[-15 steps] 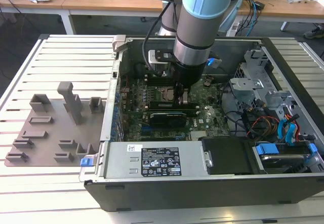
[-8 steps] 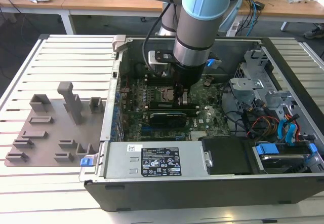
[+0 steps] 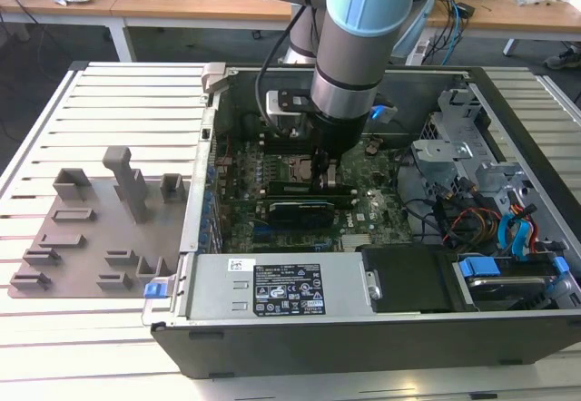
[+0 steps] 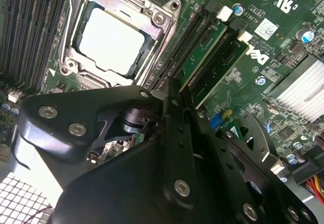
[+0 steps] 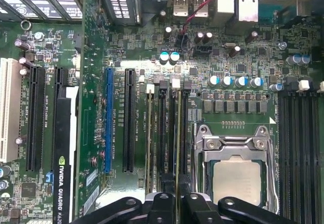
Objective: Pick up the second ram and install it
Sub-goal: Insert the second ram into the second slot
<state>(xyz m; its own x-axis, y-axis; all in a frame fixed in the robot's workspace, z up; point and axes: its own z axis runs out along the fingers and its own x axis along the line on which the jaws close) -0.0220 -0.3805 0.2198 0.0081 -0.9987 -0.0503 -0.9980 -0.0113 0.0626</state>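
My gripper (image 3: pixel 325 181) is down inside the open computer case, just at the exterior view's right of the processor socket (image 3: pixel 295 170). In the first wrist view the two black fingers (image 5: pixel 162 203) close around the top edge of the second ram (image 5: pixel 177 143), a thin green stick standing in a slot with a white latch. The second wrist view shows the gripper (image 4: pixel 169 89) at the near end of that green stick (image 4: pixel 202 49). Another green stick (image 4: pixel 223 67) stands in a slot close by, with one black slot between the two. Whether the held stick is fully seated cannot be told.
A black graphics card (image 3: pixel 292 209) lies across the board in front of the socket. A power supply (image 3: pixel 272 285) lines the case's front wall, and drive bays with cables (image 3: pixel 472 174) sit at the exterior view's right. A grey holder tray (image 3: pixel 91 238) lies outside the case at the left.
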